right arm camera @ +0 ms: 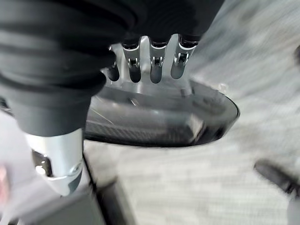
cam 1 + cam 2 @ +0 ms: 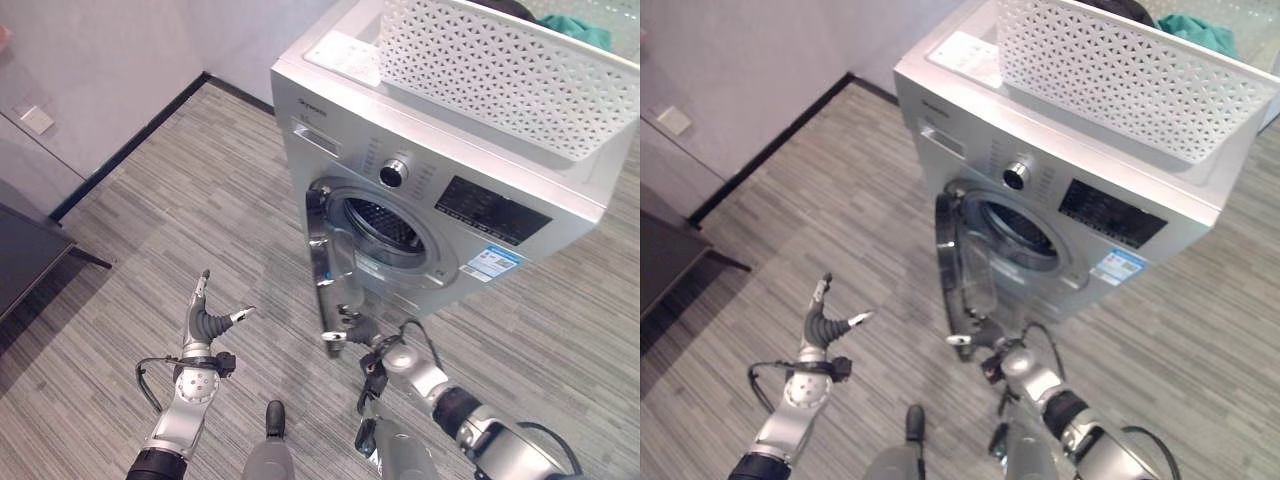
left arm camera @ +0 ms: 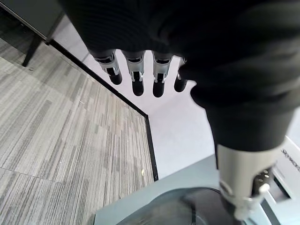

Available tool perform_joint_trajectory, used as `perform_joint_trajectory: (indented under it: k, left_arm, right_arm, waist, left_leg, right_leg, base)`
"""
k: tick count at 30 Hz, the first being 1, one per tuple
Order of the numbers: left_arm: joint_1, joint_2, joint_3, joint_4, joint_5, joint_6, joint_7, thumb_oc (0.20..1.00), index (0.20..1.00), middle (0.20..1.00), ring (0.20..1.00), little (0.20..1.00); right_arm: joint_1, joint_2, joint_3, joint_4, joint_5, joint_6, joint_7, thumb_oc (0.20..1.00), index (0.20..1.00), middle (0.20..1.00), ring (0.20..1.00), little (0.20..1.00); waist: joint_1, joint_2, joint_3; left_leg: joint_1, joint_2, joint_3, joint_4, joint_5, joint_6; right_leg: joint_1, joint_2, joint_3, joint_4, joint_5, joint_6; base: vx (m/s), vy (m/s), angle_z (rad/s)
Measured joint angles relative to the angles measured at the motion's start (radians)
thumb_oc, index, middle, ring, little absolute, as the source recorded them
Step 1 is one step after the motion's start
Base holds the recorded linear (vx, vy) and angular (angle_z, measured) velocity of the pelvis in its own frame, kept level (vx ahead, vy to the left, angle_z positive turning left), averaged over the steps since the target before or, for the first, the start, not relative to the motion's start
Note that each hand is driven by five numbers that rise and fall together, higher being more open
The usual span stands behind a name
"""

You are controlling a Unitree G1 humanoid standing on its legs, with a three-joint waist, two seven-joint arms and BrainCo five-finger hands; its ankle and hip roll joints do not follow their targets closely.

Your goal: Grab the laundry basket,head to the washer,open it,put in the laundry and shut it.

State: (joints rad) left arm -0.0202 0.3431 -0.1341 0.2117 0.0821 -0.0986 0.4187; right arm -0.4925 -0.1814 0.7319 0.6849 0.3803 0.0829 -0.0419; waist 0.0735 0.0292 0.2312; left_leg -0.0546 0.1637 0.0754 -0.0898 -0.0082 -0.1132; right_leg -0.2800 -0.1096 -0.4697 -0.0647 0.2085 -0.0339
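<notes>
Laundry basket (image 2: 500, 80) sits on top of the washer (image 2: 420, 190), white and perforated, with green laundry (image 2: 1200, 32) showing in its far end. So the carry is done; the step in hand is opening the door.

Washer door (image 2: 325, 260) is swung well out on its hinge and stands nearly edge-on to the head camera, with the drum opening (image 2: 385, 225) exposed. Right hand (image 2: 362, 330) is at the door's lower edge. In the right wrist view its fingers (image 1: 154, 65) are straight and rest against the door's rim over the dark glass. No curl or grasp, so it is pushing, not gripping.

Left hand (image 2: 205, 318) is off to the side above the floor (image 2: 150, 230), well apart from the washer. Its fingers are extended and relaxed and it holds nothing.

To do this well:
- Push the door the rest of the way along its hinge arc. Pressing straight into the glass loads the hinge.
- Keep contact on the rim. Flat fingers on smooth glass will likely slip.
- Door should end wide enough that both arms clear it when reaching from the basket down to the drum.
- The basket sits just back from the washer's top front edge, so avoid bumping the cabinet.
- The right hand looks best placed to reach up for the laundry next.
</notes>
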Motion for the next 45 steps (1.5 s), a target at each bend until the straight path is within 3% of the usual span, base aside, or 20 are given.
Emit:
perform_joint_trajectory:
  k: [6, 10, 14, 15, 16, 18, 21, 22, 24, 25, 30, 31, 32, 34, 35, 37, 38, 40, 42, 45]
  left_arm:
    - [-0.003, 0.013, -0.003, -0.082, 0.012, 0.004, 0.0, 1.0, 1.0, 1.0, 1.0, 1.0]
    - [-0.064, 0.162, 0.047, -0.194, 0.347, 0.007, 0.164, 1.0, 1.0, 1.0, 1.0, 1.0]
    - [-0.078, 0.114, 0.069, -0.422, 0.297, -0.053, 0.155, 1.0, 1.0, 1.0, 1.0, 1.0]
    - [-0.078, 0.1, 0.047, -0.466, 0.227, -0.091, 0.117, 1.0, 1.0, 1.0, 1.0, 1.0]
    - [-0.087, 0.123, -0.004, -0.484, 0.024, -0.163, -0.014, 1.0, 1.0, 1.0, 1.0, 1.0]
    - [-0.091, 0.125, -0.011, -0.487, -0.263, -0.195, -0.184, 1.0, 1.0, 1.0, 1.0, 1.0]
    - [-0.092, 0.144, -0.041, -0.484, -0.469, -0.191, -0.318, 1.0, 1.0, 1.0, 1.0, 1.0]
    - [-0.104, 0.232, -0.118, -0.484, -0.587, -0.178, -0.417, 1.0, 1.0, 1.0, 1.0, 1.0]
    - [-0.126, 0.293, -0.197, -0.444, -0.7, -0.149, -0.513, 1.0, 1.0, 1.0, 1.0, 1.0]
    - [-0.149, 0.359, -0.281, -0.368, -0.807, -0.097, -0.603, 1.0, 1.0, 1.0, 1.0, 1.0]
    - [-0.305, 0.716, -0.72, -0.138, -0.904, 0.058, -0.809, 1.0, 1.0, 1.0, 1.0, 1.0]
    - [-0.307, 0.755, -0.746, -0.053, -0.883, 0.076, -0.84, 1.0, 1.0, 1.0, 1.0, 1.0]
    - [-0.323, 0.75, -0.762, -0.004, -0.869, 0.081, -0.836, 1.0, 1.0, 1.0, 1.0, 1.0]
    - [-0.505, 0.683, -0.903, 0.218, -0.61, 0.077, -0.824, 1.0, 1.0, 1.0, 1.0, 1.0]
    - [-0.529, 0.658, -0.888, 0.256, -0.546, 0.075, -0.808, 1.0, 1.0, 1.0, 1.0, 1.0]
    - [-0.569, 0.54, -0.826, 0.377, -0.364, 0.043, -0.76, 1.0, 1.0, 1.0, 1.0, 1.0]
    - [-0.6, 0.368, -0.683, 0.592, -0.182, 0.023, -0.673, 1.0, 1.0, 1.0, 1.0, 1.0]
    - [-0.66, 0.227, -0.64, 0.756, 0.001, 0.019, -0.542, 1.0, 1.0, 1.0, 1.0, 1.0]
    - [-0.798, 0.018, -0.514, 1.067, 0.135, 0.031, -0.398, 1.0, 1.0, 1.0, 1.0, 1.0]
    - [-0.812, 0.015, -0.462, 1.045, 0.154, 0.038, -0.31, 1.0, 1.0, 1.0, 1.0, 1.0]
  right_arm:
    - [-0.039, 0.031, 0.001, -0.002, 0.017, 0.0, 0.008, 1.0, 1.0, 1.0, 1.0, 1.0]
    - [-0.037, 0.024, 0.001, -0.001, 0.016, -0.016, -0.002, 1.0, 1.0, 1.0, 1.0, 1.0]
    - [-0.02, 0.024, -0.014, 0.054, -0.006, -0.038, -0.005, 1.0, 1.0, 1.0, 1.0, 1.0]
    - [-0.011, 0.022, -0.031, 0.075, -0.011, -0.037, -0.001, 1.0, 1.0, 1.0, 1.0, 1.0]
    - [0.006, 0.014, -0.04, 0.078, -0.027, -0.035, 0.006, 1.0, 1.0, 1.0, 1.0, 1.0]
    - [0.028, 0.0, -0.049, 0.068, -0.055, -0.035, 0.031, 1.0, 1.0, 1.0, 1.0, 1.0]
    - [0.063, -0.02, -0.074, 0.065, -0.085, -0.036, 0.053, 1.0, 1.0, 1.0, 1.0, 1.0]
    - [0.092, -0.026, -0.102, 0.069, -0.11, -0.034, 0.071, 1.0, 1.0, 1.0, 1.0, 1.0]
    - [0.117, -0.051, -0.12, 0.07, -0.125, -0.034, 0.09, 1.0, 1.0, 1.0, 1.0, 1.0]
    - [0.132, -0.072, -0.122, 0.069, -0.145, -0.034, 0.107, 1.0, 1.0, 1.0, 1.0, 1.0]
    - [0.155, -0.135, -0.116, 0.055, -0.177, -0.04, 0.157, 1.0, 1.0, 1.0, 1.0, 1.0]
    - [0.174, -0.178, -0.114, 0.028, -0.188, -0.042, 0.159, 1.0, 1.0, 1.0, 1.0, 1.0]
    - [0.181, -0.185, -0.113, 0.027, -0.188, -0.042, 0.16, 1.0, 1.0, 1.0, 1.0, 1.0]
    - [0.187, -0.227, -0.102, 0.025, -0.188, -0.042, 0.159, 1.0, 1.0, 1.0, 1.0, 1.0]
    - [0.187, -0.224, -0.106, 0.021, -0.188, -0.043, 0.157, 1.0, 1.0, 1.0, 1.0, 1.0]
    - [0.193, -0.222, -0.1, -0.025, -0.19, -0.039, 0.155, 1.0, 1.0, 1.0, 1.0, 1.0]
    - [0.197, -0.216, -0.099, -0.082, -0.198, -0.048, 0.153, 1.0, 1.0, 1.0, 1.0, 1.0]
    - [0.171, -0.169, -0.096, -0.092, -0.199, -0.052, 0.134, 1.0, 1.0, 1.0, 1.0, 1.0]
    - [0.126, -0.134, -0.075, -0.08, -0.199, -0.075, 0.102, 1.0, 1.0, 1.0, 1.0, 1.0]
    - [0.115, -0.136, -0.073, -0.081, -0.198, -0.083, 0.064, 1.0, 1.0, 1.0, 1.0, 1.0]
  waist:
    - [0.021, -0.004, -0.002]
    - [0.025, -0.01, -0.005]
    - [0.024, -0.017, -0.004]
    - [0.023, -0.018, -0.004]
    - [0.016, -0.019, -0.004]
    - [-0.002, -0.02, -0.004]
    - [-0.012, -0.02, -0.004]
    - [-0.027, -0.02, -0.004]
    - [-0.045, -0.019, -0.003]
    - [-0.071, -0.018, -0.003]
    - [-0.147, -0.009, -0.001]
    - [-0.157, 0.001, -0.003]
    - [-0.157, 0.008, -0.005]
    - [-0.154, 0.025, -0.01]
    - [-0.16, 0.023, -0.01]
    - [-0.167, 0.022, -0.009]
    - [-0.174, 0.023, -0.013]
    - [-0.195, 0.003, -0.008]
    - [-0.204, -0.025, 0.02]
    - [-0.233, -0.04, 0.044]
  left_leg:
    - [0.002, -0.007, -0.017, 0.002, 0.008, -0.014]
    - [0.002, -0.011, -0.018, 0.001, 0.008, -0.015]
    - [0.002, -0.018, -0.02, 0.0, 0.008, -0.015]
    - [0.002, -0.019, -0.021, 0.0, 0.008, -0.015]
    - [0.004, -0.02, -0.018, 0.0, 0.007, -0.014]
    - [0.008, -0.02, -0.015, 0.0, 0.002, -0.011]
    - [0.017, -0.022, -0.009, -0.001, -0.002, -0.008]
    - [0.017, -0.023, -0.009, -0.001, -0.005, -0.005]
    - [0.021, -0.025, -0.007, -0.001, -0.009, -0.003]
    - [0.027, -0.025, -0.002, -0.002, -0.013, -0.003]
    - [0.036, -0.025, 0.026, -0.002, -0.022, -0.006]
    - [0.036, -0.025, 0.036, -0.002, -0.023, -0.007]
    - [0.036, -0.025, 0.035, -0.002, -0.023, -0.007]
    - [0.019, -0.026, 0.025, -0.002, -0.023, -0.008]
    - [0.015, -0.027, 0.024, -0.002, -0.023, -0.008]
    - [0.007, -0.027, 0.022, -0.002, -0.023, -0.008]
    - [-0.006, -0.028, 0.017, -0.001, -0.023, -0.008]
    - [-0.03, -0.027, 0.018, -0.001, -0.019, -0.014]
    - [-0.066, -0.028, 0.015, 0.0, -0.01, -0.015]
    - [-0.067, -0.027, 0.017, -0.001, -0.009, -0.015]
  right_leg:
    - [0.0, -0.019, -0.013, 0.026, -0.015, 0.009]
    - [0.001, -0.025, -0.015, 0.032, -0.02, 0.016]
    - [0.004, -0.033, -0.019, 0.036, -0.024, 0.023]
    - [0.004, -0.035, -0.021, 0.036, -0.024, 0.023]
    - [0.004, -0.036, -0.022, 0.041, -0.028, 0.028]
    - [0.006, -0.037, -0.018, 0.043, -0.034, 0.036]
    - [0.007, -0.037, -0.008, 0.044, -0.035, 0.037]
    - [0.007, -0.037, -0.007, 0.044, -0.036, 0.039]
    - [0.011, -0.037, -0.004, 0.042, -0.037, 0.04]
    - [0.013, -0.037, -0.002, 0.04, -0.036, 0.042]
    - [0.008, -0.03, 0.022, 0.035, -0.029, 0.039]
    - [0.003, -0.029, 0.03, 0.035, -0.021, 0.038]
    - [0.003, -0.029, 0.03, 0.035, -0.021, 0.038]
    - [-0.008, -0.034, 0.021, 0.039, -0.022, 0.038]
    - [-0.015, -0.034, 0.023, 0.04, -0.022, 0.038]
    - [-0.022, -0.035, 0.022, 0.046, -0.025, 0.038]
    - [-0.039, -0.042, 0.021, 0.061, -0.032, 0.038]
    - [-0.069, -0.045, 0.021, 0.079, -0.037, 0.037]
    - [-0.108, -0.053, 0.018, 0.093, -0.037, 0.03]
    - [-0.111, -0.053, 0.018, 0.096, -0.037, 0.03]
  base:
    - [0.01, -0.01, 0.1]
    - [0.0, -0.03, 0.04]
    - [0.02, 0.004, 0.06]
    - [0.03, 0.035, 0.04]
    - [0.07, 0.056, 0.02]
    - [0.05, 0.043, -0.04]
    - [0.03, 0.028, -0.09]
    - [0.04, 0.046, -0.05]
    - [0.05, 0.071, -0.04]
    - [0.03, 0.061, -0.08]
    - [0.03, 0.071, -0.17]
    - [-0.01, 0.052, -0.11]
    - [-0.01, 0.034, -0.03]
    - [-0.02, 0.02, 0.14]
    - [-0.06, 0.011, 0.07]
    - [-0.06, -0.002, 0.04]
    - [-0.09, -0.024, 0.03]
    - [-0.11, -0.03, 0.03]
    - [-0.04, -0.016, 0.08]
    - [-0.01, -0.006, 0.02]
